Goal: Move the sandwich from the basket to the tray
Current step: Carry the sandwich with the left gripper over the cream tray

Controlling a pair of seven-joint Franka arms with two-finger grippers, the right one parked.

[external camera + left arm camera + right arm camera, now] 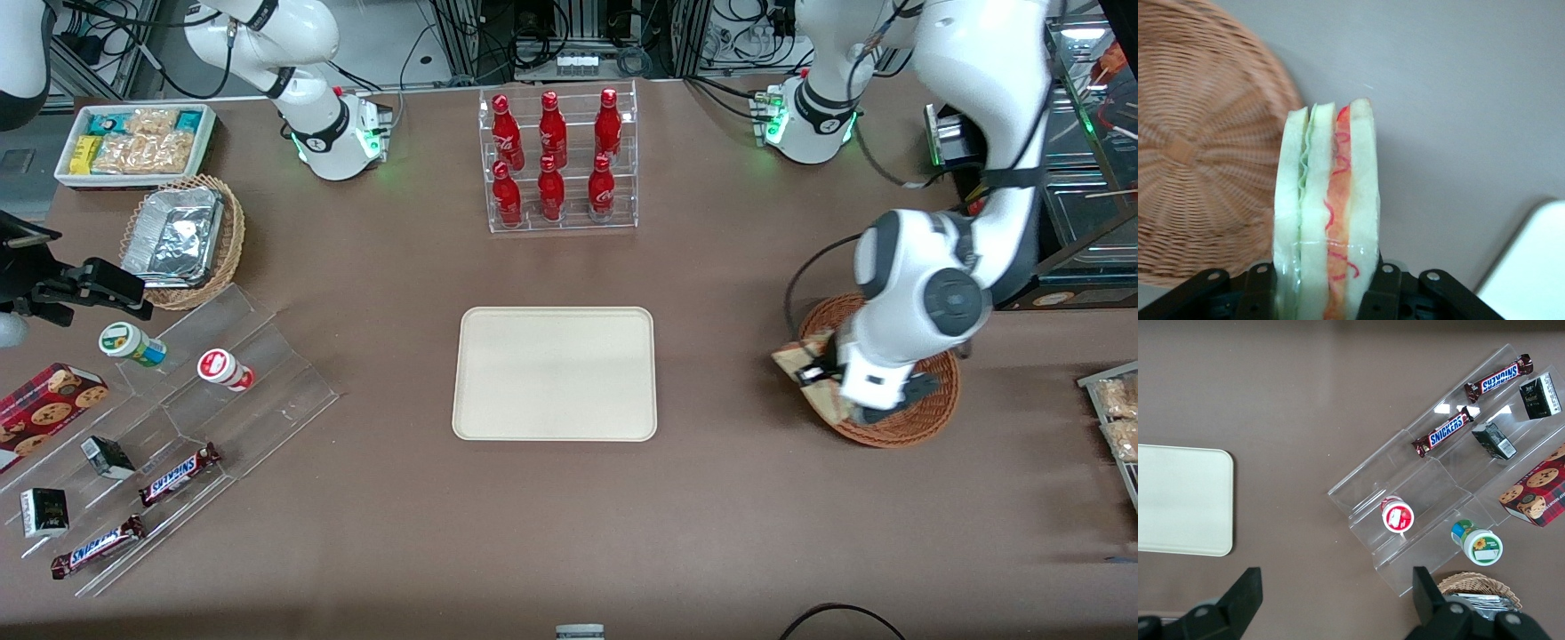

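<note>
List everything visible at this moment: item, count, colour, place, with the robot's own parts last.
Sandwich: 1, white bread with red and green filling, held in the claw at the basket's edge nearest the tray.
Basket: 1, reddish-brown wicker, toward the working arm's end.
Tray: 1, cream, table centre.
Bottles: 6, red, in a clear rack farther from the front camera than the tray.
Foil container: 1, silver, in a lighter wicker basket toward the parked arm's end.
Snack bin: 1, white.
Snickers bars: 2, brown, on clear steps.
Cookie box: 1, red.
Claw: 1, black, shut on the sandwich.
</note>
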